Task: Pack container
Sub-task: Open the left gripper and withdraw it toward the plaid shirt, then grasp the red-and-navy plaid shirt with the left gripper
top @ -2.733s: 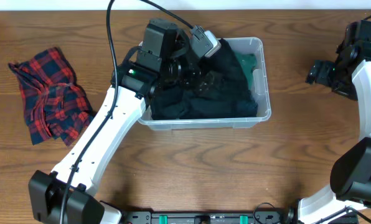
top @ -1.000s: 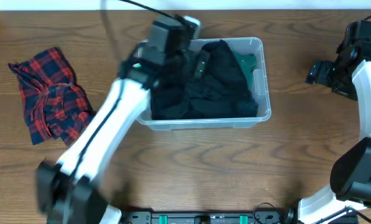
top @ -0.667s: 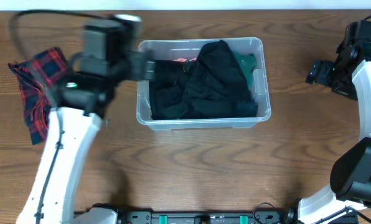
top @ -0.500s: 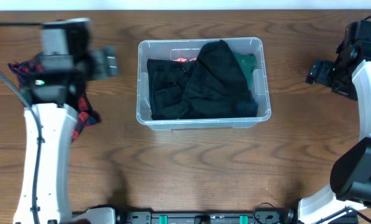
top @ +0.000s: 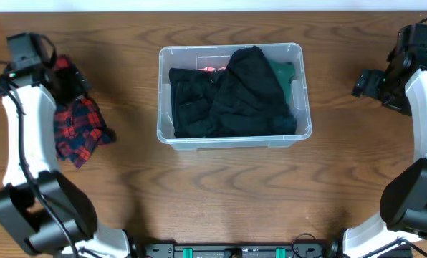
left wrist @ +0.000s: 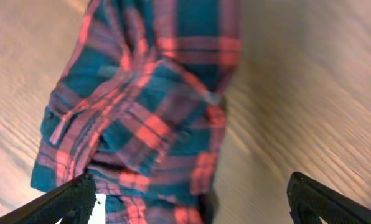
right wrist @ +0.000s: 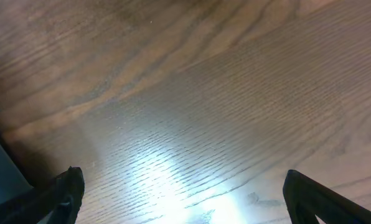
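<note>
We found the red-and-navy plaid cloth garment [left wrist: 142, 106] directly beneath the open left claw [left wrist: 198, 199], its long axis running near to far. The clear rectangular plastic container [top: 231, 140] stood near the middle of the worktop [top: 221, 193]. The right claw [right wrist: 182, 196], also open, was much farther away.

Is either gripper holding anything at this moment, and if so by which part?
Nothing is held. The left gripper is open over the plaid garment; the right gripper is open over bare table.
</note>
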Robot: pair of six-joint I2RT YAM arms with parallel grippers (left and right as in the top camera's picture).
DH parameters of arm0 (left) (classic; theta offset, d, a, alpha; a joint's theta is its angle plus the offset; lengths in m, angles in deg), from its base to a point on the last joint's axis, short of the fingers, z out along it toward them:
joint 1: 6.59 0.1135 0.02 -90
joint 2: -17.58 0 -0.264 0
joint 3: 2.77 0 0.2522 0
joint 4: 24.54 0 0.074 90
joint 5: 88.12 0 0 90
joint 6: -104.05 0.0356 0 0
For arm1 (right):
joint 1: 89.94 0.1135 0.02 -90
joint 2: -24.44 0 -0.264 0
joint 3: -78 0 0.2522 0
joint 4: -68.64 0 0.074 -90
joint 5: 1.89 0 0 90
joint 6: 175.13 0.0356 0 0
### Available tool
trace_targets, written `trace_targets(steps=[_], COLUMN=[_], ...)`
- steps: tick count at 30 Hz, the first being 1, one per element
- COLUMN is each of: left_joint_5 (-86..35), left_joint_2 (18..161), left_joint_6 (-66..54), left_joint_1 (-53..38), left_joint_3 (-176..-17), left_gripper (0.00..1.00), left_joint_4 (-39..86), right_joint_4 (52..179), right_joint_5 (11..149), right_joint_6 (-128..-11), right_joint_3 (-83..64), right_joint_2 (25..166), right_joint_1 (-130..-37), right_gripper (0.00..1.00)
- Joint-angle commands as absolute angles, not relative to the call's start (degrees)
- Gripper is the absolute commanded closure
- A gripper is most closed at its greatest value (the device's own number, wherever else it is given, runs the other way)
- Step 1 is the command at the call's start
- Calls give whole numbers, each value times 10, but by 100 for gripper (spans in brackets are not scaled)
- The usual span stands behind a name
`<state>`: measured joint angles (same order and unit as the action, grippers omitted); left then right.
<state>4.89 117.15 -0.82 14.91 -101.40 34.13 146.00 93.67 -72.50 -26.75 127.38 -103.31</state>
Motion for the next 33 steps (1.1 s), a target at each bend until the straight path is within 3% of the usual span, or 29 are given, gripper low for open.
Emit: trace_targets(steps=[1, 12, 22, 33], left_joint_5=[55, 11, -151, -249], left_joint_2=[1192, 1211, 1296, 1384], left_joint_6=[-39, -8, 55, 130], left_joint_1=[180, 285, 380, 389], left_joint_3=[-1015, -1015, -1015, -1015], left_gripper=[2, 2, 2, 2], left_joint_4=[337, 257, 190, 135], right_joint_4=[1461, 1461, 1461, 1461], right_joint_5=[937, 937, 937, 937], right_joint_6=[-719, -719, -719, -719], right_joint_3=[-269, -269, -269, -269], right_joint_2=[1279, 1279, 1279, 1279], right_joint_1=[-1034, -1034, -1034, -1034], right_gripper=[1, 1, 1, 1])
